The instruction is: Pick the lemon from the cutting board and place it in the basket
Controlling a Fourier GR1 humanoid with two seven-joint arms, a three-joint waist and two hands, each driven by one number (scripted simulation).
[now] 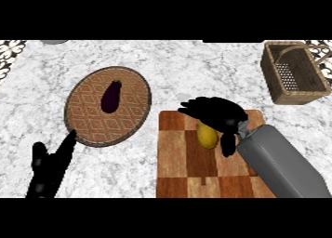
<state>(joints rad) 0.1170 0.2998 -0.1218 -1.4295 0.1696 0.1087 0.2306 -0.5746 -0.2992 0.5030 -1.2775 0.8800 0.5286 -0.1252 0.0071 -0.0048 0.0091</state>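
A yellow lemon (pixel 207 135) lies on the chequered wooden cutting board (pixel 178 158) at the lower middle of the head view. My right hand (pixel 216 113) hovers over the lemon's far side, its fingers curved above it and its thumb down along the lemon's right side; the lemon still rests on the board. The wicker basket (pixel 295 93) with a handle stands at the far right, apart from the board. My left hand (pixel 50 165) rests at the lower left, fingers straight and pointing up.
A round woven tray (pixel 86 111) lies left of the board, with a dark purple aubergine (pixel 111 96) on it. The marble counter runs between board and basket. A grey object (pixel 55 41) shows at the top left edge.
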